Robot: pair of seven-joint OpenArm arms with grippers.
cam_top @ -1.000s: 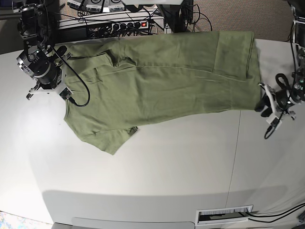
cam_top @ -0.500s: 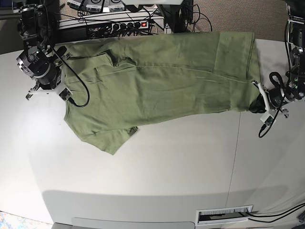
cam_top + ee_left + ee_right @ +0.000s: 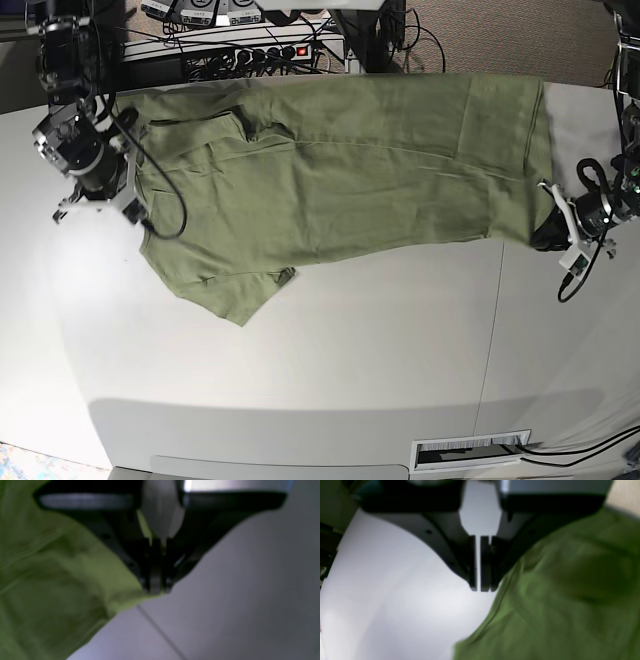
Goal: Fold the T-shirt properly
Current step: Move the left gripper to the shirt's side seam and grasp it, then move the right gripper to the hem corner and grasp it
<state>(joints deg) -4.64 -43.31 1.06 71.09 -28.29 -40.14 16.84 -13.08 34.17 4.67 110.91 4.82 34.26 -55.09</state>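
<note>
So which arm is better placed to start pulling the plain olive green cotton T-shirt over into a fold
Left, probably. The left gripper is shut on a corner of the olive green cotton T-shirt. The right gripper, nearly shut, holds no cloth between its fingertips and sits just beside the edge.

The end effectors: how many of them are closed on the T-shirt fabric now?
1 for certain. The left end effector pinches a corner of the T-shirt. The right end effector looks shut beside the cloth edge; it holds no cloth.
</note>
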